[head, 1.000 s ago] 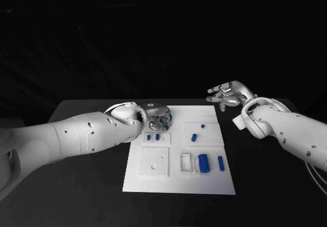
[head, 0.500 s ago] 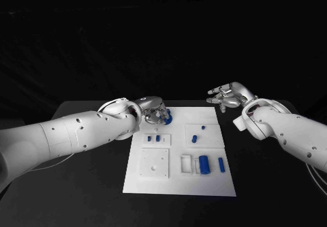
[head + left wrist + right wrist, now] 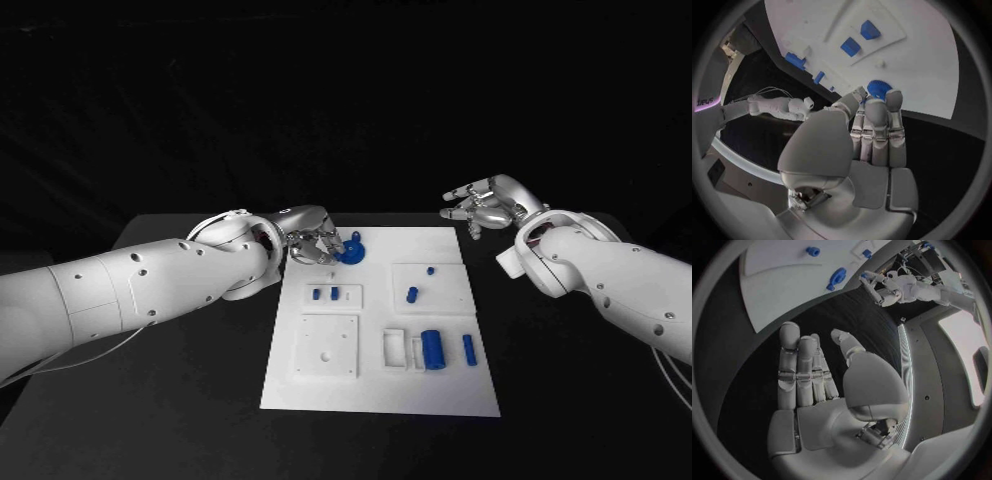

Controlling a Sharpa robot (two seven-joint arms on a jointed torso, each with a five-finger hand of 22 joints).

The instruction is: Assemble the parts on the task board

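White task board (image 3: 378, 390) lies flat on the desk. A round blue gear-like part (image 3: 351, 250) sits at its far left corner, small blue pegs (image 3: 325, 293) in a recessed tile, a chunkier blue cylinder (image 3: 430, 345) near the front.

Dim, dark surroundings; the white task board (image 3: 382, 315) glares bright, wrist views bend edges.

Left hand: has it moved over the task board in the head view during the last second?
Yes. The left hand has drawn back toward the task board's far left corner, uncovering the blue gear there.
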